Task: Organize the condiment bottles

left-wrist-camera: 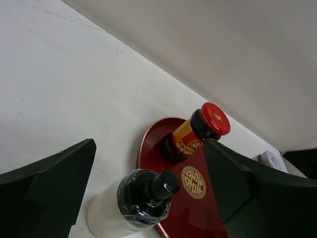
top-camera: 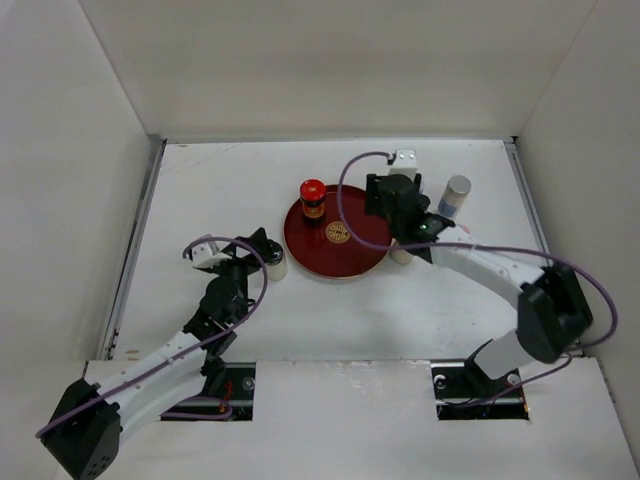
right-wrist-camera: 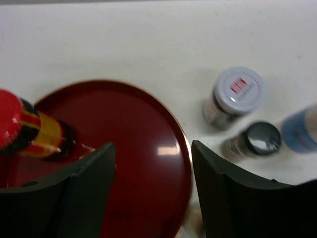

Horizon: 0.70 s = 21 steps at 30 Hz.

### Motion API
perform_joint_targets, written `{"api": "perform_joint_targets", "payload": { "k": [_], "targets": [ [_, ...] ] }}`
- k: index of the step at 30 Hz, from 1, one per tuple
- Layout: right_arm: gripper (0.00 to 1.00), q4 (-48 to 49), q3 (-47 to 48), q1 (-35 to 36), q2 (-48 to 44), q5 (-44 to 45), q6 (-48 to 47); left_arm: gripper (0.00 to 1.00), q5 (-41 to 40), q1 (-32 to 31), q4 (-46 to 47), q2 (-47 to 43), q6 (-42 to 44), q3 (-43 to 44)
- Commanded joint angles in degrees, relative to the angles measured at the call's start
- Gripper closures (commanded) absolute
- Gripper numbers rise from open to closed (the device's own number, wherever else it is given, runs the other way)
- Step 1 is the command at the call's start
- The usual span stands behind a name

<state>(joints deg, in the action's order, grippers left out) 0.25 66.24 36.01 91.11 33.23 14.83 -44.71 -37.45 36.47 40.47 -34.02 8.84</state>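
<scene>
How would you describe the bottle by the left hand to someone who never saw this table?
Find the round red tray in the middle. Just off its left rim stands a bottle. It has a white body and a black top, unlike the red-capped bottle on the tray.

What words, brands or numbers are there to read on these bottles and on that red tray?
Nothing can be read clearly.
Gold emblem on the tray: an ornamental seal, no legible letters.
Yellow label on the red-capped bottle: print too small.
Red sticker on the white-lidded jar: blurred.
</scene>
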Motion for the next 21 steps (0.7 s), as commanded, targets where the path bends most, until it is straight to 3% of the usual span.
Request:
{"api": "perform_joint_targets", "payload": {
  "k": [1, 3, 7, 14, 21],
  "targets": [
    [0.23, 0.2, -7.2, 0.8, -13.5, 3.8, 1.0, 0.08, 3.0, -0.5, 2.8, 2.2, -0.6, 0.8],
    [0.11, -3.6, -11.6, 0.8, -19.4, 3.8, 2.0, 0.08, 3.6, -0.5, 2.8, 2.9, -0.7, 1.0],
    [0.00, -13.9, -15.4, 0.8, -25.5, 3.9, 4.8, 0.08, 3.6, -0.6, 2.8, 2.6, -1.0, 1.1],
    [0.00, -13.1, -18.6, -0.7, -22.8, -3.7, 6.4, 0.08, 3.5, -0.4, 2.6, 2.3, -0.9, 1.4],
    [0.00, -7.0, -18.1, -3.6, -15.8, -5.4, 5.8, 0.08, 3.4, -0.2, 2.8, 2.8, -0.8, 1.1]
  ]
}}
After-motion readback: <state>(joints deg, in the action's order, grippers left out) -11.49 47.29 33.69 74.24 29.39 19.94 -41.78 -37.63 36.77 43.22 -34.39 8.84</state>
